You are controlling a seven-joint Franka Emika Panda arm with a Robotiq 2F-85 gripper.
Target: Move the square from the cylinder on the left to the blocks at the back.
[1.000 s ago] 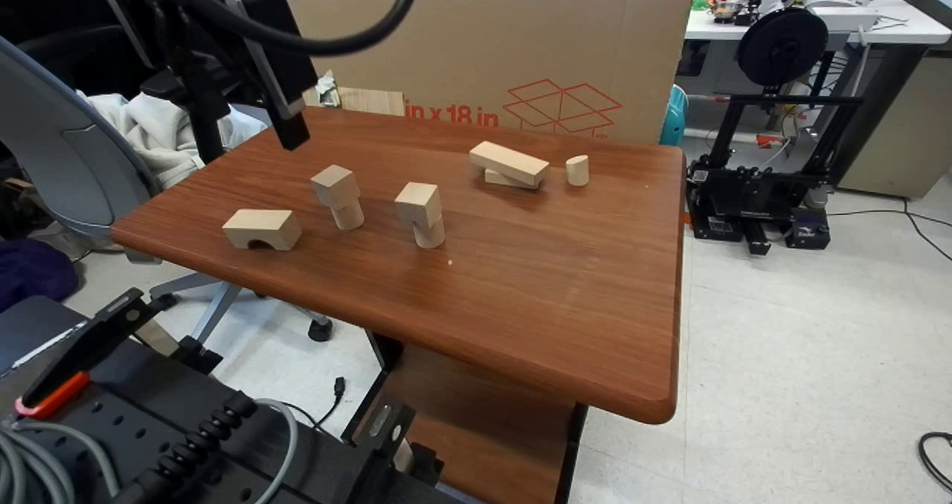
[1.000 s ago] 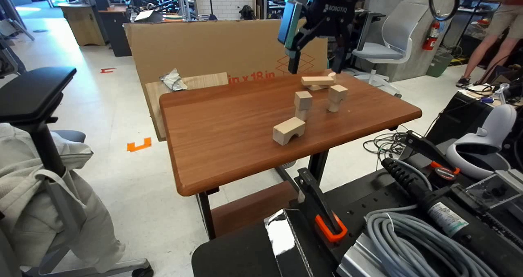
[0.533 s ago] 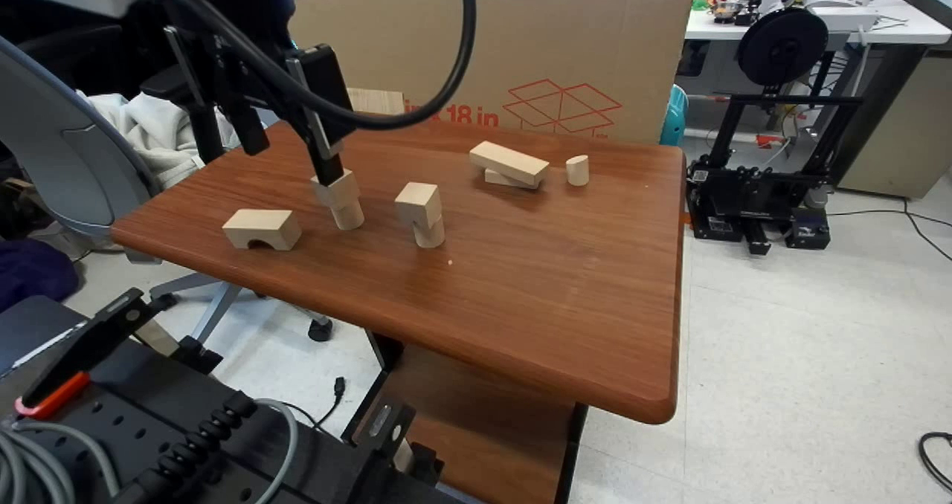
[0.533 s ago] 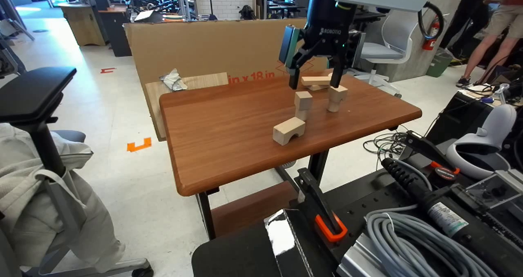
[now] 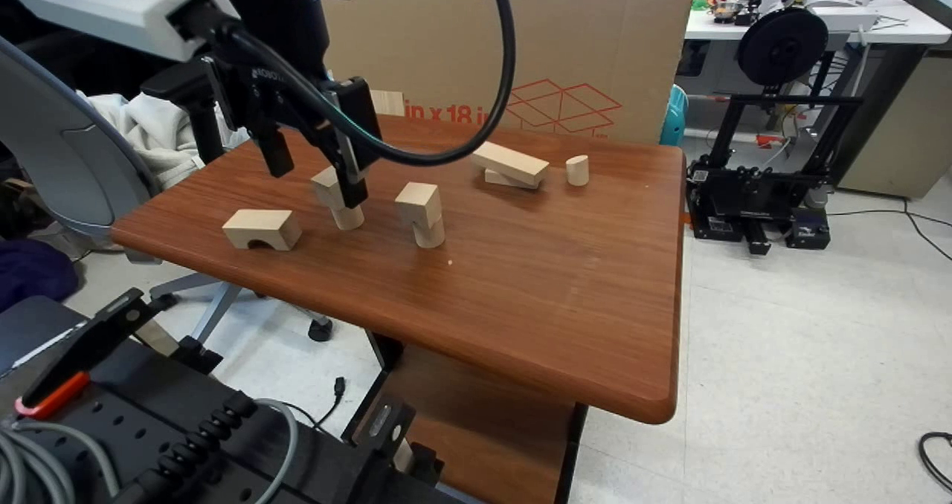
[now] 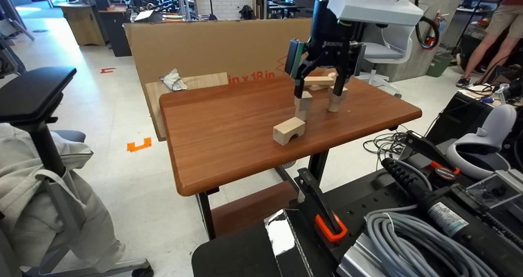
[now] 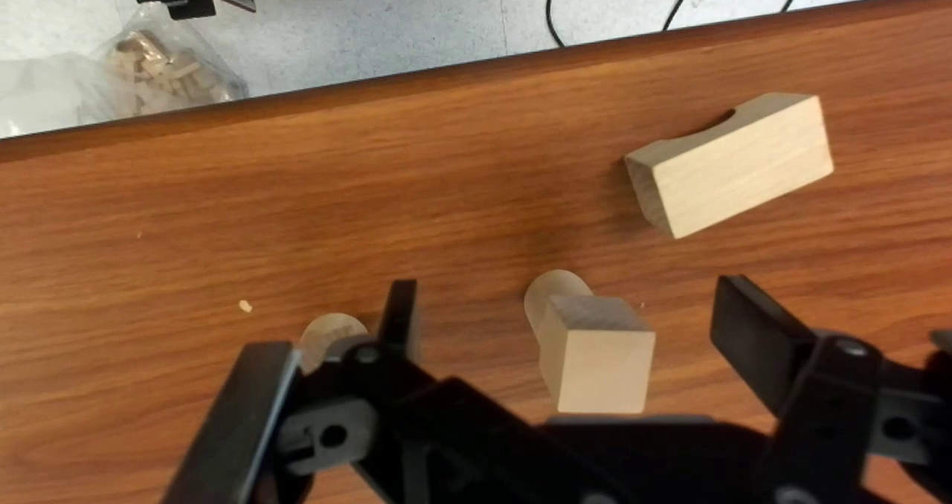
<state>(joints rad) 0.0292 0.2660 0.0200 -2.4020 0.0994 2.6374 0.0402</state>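
Observation:
The square, a pale wooden cube, sits on the short cylinder in the left stack. In an exterior view the square and cylinder stand behind the arch. My gripper is open and empty, pointing down over this stack. In the wrist view the square shows between the open fingers, apart from both, with the cylinder partly under it. One fingertip hides part of the square in both exterior views. The blocks at the back are a long bar on another flat block and a small cylinder.
A similar cube on a cylinder stands close beside, partly hidden by a finger in the wrist view. The arch block lies near the table edge. A cardboard panel stands behind the table.
My gripper has come down toward the left stack, and in an exterior view it has also moved right. It stays open. The wooden pieces have not moved.

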